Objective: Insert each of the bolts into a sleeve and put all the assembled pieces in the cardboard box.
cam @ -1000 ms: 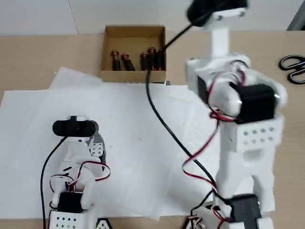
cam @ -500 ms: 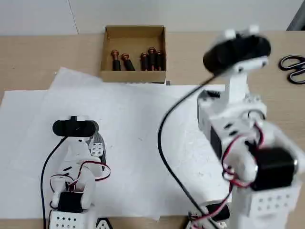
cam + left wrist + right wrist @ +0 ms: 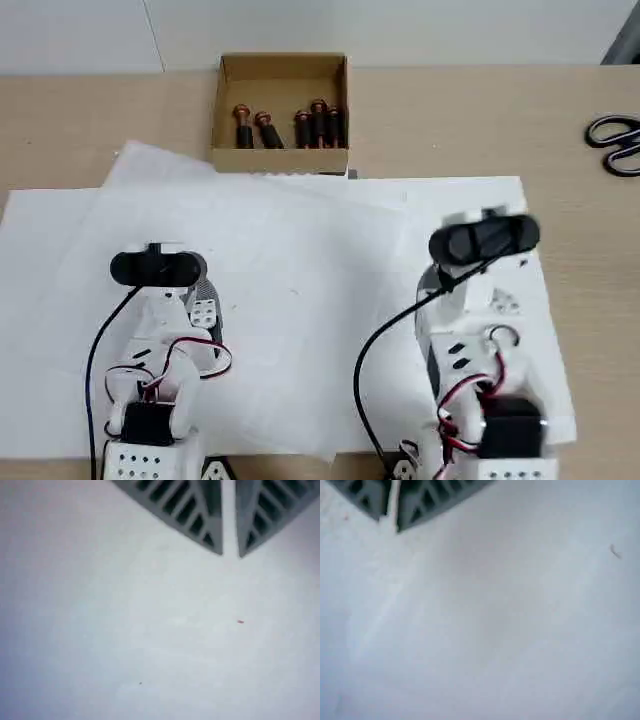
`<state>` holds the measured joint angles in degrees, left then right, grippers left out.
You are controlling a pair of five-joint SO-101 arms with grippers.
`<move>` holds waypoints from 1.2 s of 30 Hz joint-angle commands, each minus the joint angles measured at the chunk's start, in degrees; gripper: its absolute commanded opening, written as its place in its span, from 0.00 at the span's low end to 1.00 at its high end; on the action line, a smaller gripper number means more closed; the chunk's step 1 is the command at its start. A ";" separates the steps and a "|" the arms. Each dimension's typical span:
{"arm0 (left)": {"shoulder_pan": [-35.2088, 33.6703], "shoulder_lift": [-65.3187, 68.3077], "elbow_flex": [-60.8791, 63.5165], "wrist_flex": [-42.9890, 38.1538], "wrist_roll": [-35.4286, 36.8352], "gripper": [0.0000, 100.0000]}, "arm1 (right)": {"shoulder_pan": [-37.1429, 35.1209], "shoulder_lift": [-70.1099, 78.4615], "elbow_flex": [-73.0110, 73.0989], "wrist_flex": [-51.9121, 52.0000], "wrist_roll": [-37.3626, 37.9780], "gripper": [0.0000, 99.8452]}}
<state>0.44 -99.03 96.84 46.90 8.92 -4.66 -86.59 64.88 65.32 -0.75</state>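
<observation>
High view: box (image 3: 283, 62) open-topped at far side of surface (image 3: 90, 110). Inside box, five pieces (image 3: 302, 127) in a loose row: two toward one side wall, three bunched toward the other. Each a dark sleeve with a coppery head, so apparently assembled; too small to confirm every fit. Paper (image 3: 300, 270) spread on near side of box, far edge just beside box front wall. One arm (image 3: 155, 350) and other arm (image 3: 485, 360) folded low over paper, both well apart from box; sides not assignable from this view. Scissors (image 3: 615, 140) off paper, well apart from box, out to one side.

Left wrist view: left gripper (image 3: 231, 554) just above paper. Fingers (image 3: 195, 510) drawn nearly together, thin slit between tips, gripping nothing. Well apart from box, judging by the paper all round.

Right wrist view: right gripper (image 3: 390, 524) likewise just above paper. Fingers (image 3: 430, 495) nearly together, narrow slit, gripping nothing.

Progress, as a judgement: done or as good as done. Every piece in view lying inside box, none held, none on paper near box. Both insert and box steps apparently finished for all five. Left to do: probably nothing beyond parking. Cannot tell whether more than five were intended.
</observation>
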 commanded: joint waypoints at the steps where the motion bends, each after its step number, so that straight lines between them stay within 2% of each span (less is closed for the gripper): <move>1: -0.18 -0.53 -0.92 0.26 0.18 0.01 | 0.48 -7.96 9.14 -4.35 -0.18 0.00; 6: -0.18 -0.53 -0.92 0.26 0.18 0.01 | 0.75 -17.98 21.63 -8.57 0.00 0.00; 17: -0.18 -0.53 -0.92 0.26 0.18 0.01 | 0.48 -17.27 31.12 -15.25 -0.18 0.00; 36: -0.18 -0.53 -0.92 0.26 0.18 0.01 | 0.75 -17.27 31.65 -12.53 -0.44 0.00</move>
<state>0.44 -99.03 96.84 46.90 8.92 -4.31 -103.12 95.65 52.66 -0.75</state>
